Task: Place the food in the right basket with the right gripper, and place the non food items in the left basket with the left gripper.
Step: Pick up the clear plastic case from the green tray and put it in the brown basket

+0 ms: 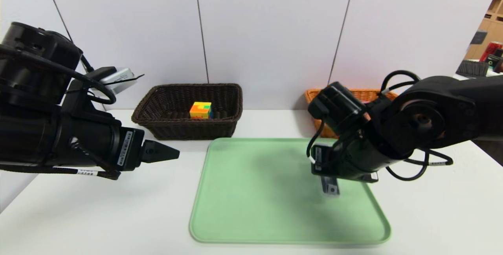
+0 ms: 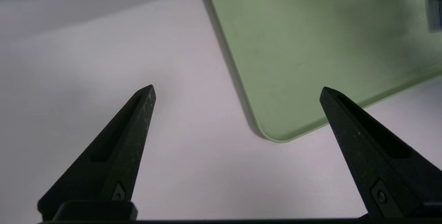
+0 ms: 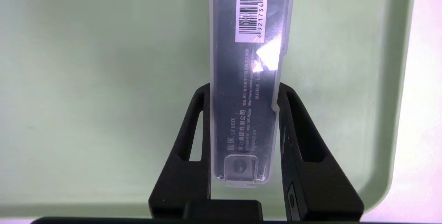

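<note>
My right gripper is low over the green tray, shut on the slim translucent grey case with a barcode sticker. One end of the case shows under the arm in the head view. The orange, yellow and green puzzle cube lies in the dark brown left basket. The orange-tan right basket is mostly hidden behind my right arm. A bit of the pinkish food shows in it. My left gripper hovers open and empty over the white table, left of the tray.
The white table runs around the tray, with a white panelled wall just behind both baskets. A shelf with dark and red items stands far off at the right.
</note>
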Robot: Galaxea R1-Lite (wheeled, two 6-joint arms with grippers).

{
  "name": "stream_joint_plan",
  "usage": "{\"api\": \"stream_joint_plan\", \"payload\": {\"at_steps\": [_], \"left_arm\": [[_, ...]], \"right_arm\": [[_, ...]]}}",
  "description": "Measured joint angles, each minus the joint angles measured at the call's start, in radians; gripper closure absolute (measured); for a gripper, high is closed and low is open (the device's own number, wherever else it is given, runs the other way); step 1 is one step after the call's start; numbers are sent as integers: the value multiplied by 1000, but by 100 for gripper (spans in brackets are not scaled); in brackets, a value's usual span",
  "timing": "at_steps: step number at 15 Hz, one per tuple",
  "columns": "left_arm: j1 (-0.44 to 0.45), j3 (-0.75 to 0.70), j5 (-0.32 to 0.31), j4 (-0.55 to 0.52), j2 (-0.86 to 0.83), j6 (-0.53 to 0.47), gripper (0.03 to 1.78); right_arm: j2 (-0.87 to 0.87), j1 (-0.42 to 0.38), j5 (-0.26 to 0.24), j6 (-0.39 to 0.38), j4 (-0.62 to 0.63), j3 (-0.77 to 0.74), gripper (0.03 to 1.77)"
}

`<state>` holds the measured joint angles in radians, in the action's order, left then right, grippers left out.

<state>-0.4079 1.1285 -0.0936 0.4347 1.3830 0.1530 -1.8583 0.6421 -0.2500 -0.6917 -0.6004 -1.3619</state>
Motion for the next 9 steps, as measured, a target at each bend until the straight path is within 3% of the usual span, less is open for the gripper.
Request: {"api": "stream_joint_plan", "payload": {"at_steps": [5,9], "left_arm": [[0,1,2,0,-31,11,12],[0,-8,6,1,-48,10,12]], "right_arm": [[-27,-31,0,116,16,-233,126],[-118,-45,11,162,36,-430,126]]}}
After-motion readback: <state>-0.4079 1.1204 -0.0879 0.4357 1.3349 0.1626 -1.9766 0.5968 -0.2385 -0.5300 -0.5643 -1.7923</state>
